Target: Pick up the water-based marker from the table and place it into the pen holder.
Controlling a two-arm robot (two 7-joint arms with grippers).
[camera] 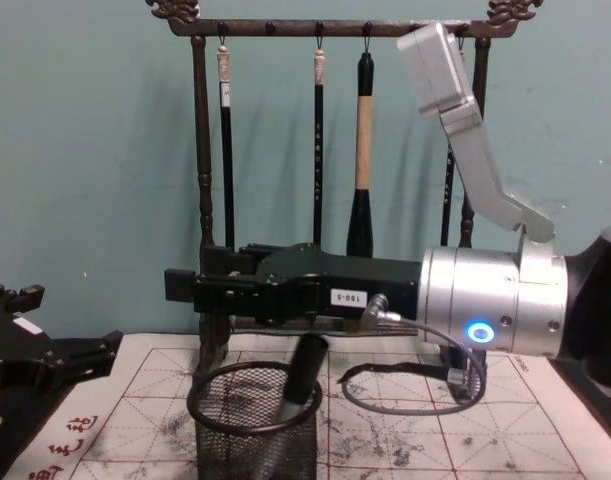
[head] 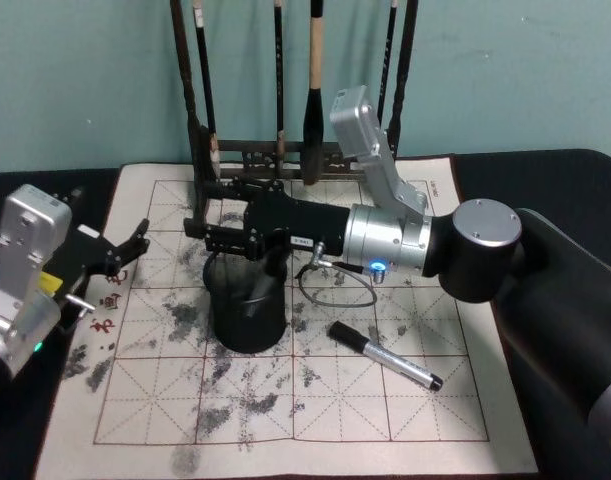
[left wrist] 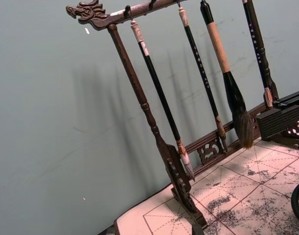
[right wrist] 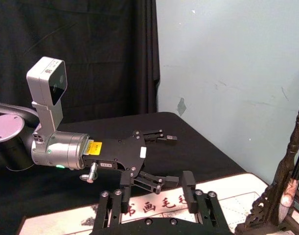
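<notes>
A black wire-mesh pen holder (head: 247, 322) (camera: 247, 440) stands on the left half of the mat. A dark marker (camera: 305, 372) leans inside it, with its top just under my right gripper's body. My right gripper (head: 196, 212) (camera: 177, 285) hovers level above the holder, open, with nothing between its fingers (right wrist: 188, 183). Another water-based marker (head: 385, 357), grey with a black cap, lies flat on the mat to the right of the holder. My left gripper (head: 127, 250) (right wrist: 156, 156) rests open at the mat's left edge, holding nothing.
A tall dark wooden brush rack (head: 275, 155) (camera: 200, 200) (left wrist: 154, 132) with several hanging brushes stands at the back of the mat, just behind my right gripper. The ink-stained gridded mat (head: 385, 420) lies on a black tablecloth (head: 545, 170). A grey cable (camera: 415, 395) loops under my right wrist.
</notes>
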